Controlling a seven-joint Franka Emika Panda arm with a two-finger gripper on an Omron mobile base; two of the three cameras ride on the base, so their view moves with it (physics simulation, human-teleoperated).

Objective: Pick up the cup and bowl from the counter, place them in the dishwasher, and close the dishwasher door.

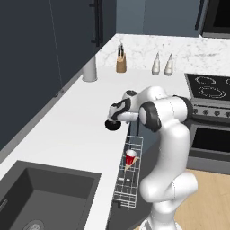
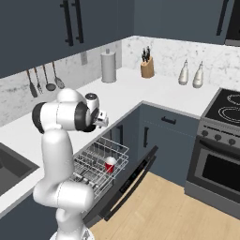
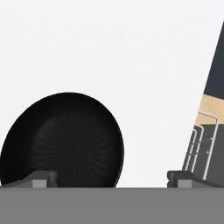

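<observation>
Fingers (image 3: 42, 178) spread wide, empty, over the counter (image 3: 144, 65), black bowl (image 3: 65, 140) under 1 fingertip, not between.

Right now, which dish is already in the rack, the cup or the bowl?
The cup: it sits in the rack. The bowl is on the counter.

The arm (image 1: 168, 148) is glossy white throughout — thick, rounded tube segments that swell into bulbous housings. Dark charcoal rings mark the joints, one a broad black disc at the elbow. The hand (image 1: 120, 109) is white with black panels. In the hand view, two small dark grey fingertips (image 3: 43, 178) show — blocky, stepped tops.
</observation>
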